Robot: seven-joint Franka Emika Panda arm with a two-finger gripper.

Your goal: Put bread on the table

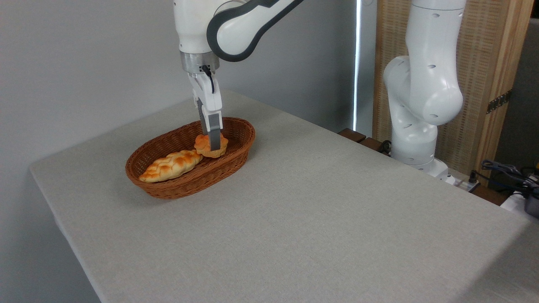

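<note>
Single fixed view. The counter (294, 210) is covered in plain grey-beige cloth, and a brown oval wicker basket (236, 162) sits toward its far left part. Inside the basket lie two items: a longer, paler braided loaf (170, 165) in the left half, and the bread (204, 145), a small round orange-golden bun with a lobed top, in the right half. The bun's left edge is touching or just beside the right end of the loaf; contact cannot be confirmed from this angle. The white arm comes in from the top of the frame and points the gripper (214, 145) straight down into the basket. Its near grey finger crosses the front of the bun, and the other finger is hidden behind it. The fingers are closing in on the bun from both sides, not yet gripping it. The bun's underside looks close to the basket floor; whether it is resting there or just clear of it cannot be told. The bun is within the basket rim, not on the cloth. The arm's white base column (421, 92) stands off the far right edge of the counter, before a wooden panel (492, 75).
</note>
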